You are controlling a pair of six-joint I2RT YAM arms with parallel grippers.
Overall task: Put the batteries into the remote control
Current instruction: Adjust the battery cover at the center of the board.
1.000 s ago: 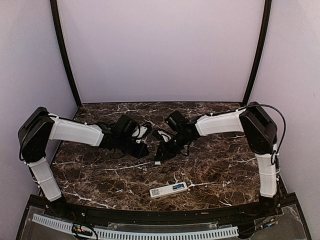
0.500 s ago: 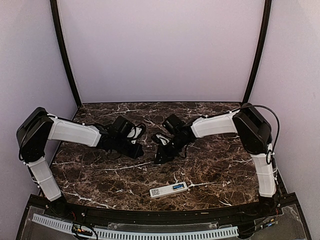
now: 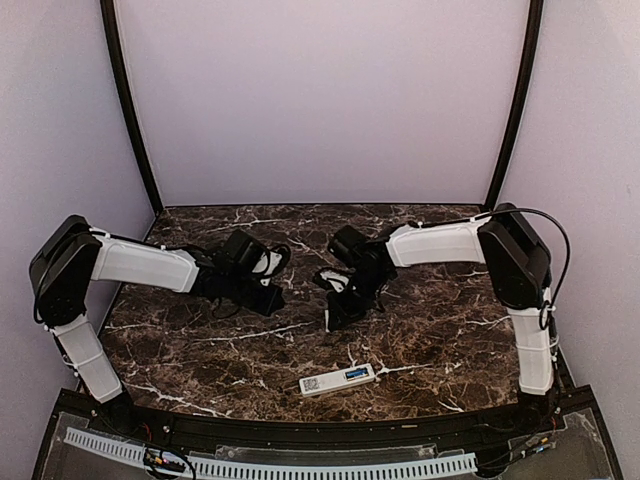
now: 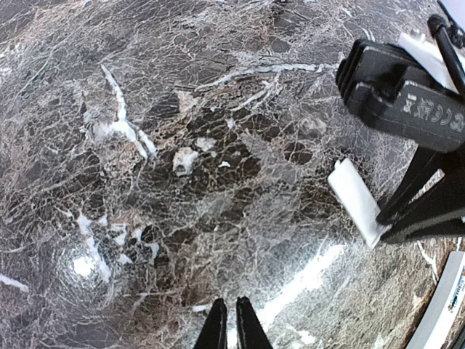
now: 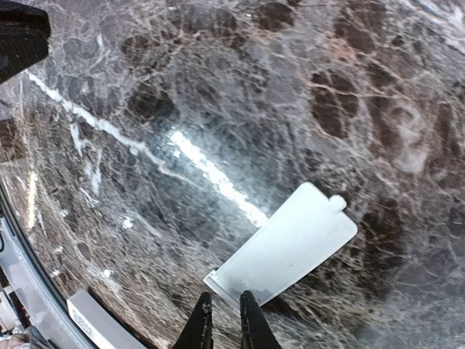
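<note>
closed on the left, pinching on the right

my left gripper (image 4: pixel 229 311) hangs low over the dark brown marble tabletop (image 4: pixel 145 145) with its white veins, left of centre. its two black fingers are pressed together with only a hairline between them, and nothing is caught there.

just to the right, across a small gap, is my right gripper (image 5: pixel 224 299). its fingers sit close together and pinch the near short edge of a short flat white plastic cover plate (image 5: pixel 287 243), a rounded rectangle with a small tab at its far end. from my left wrist the plate looks tilted, with the black fingers gripping it from the right. whether its lower end touches the marble i cannot tell.

the slim white rectangular remote control (image 3: pixel 338 380) lies flat on the tabletop near the front edge, closer to my bases than either gripper. in the overhead view it is almost straight below the right gripper and well apart from it. it lies nearly crosswise, its right end angled slightly away from me. its markings are too small to read.
</note>
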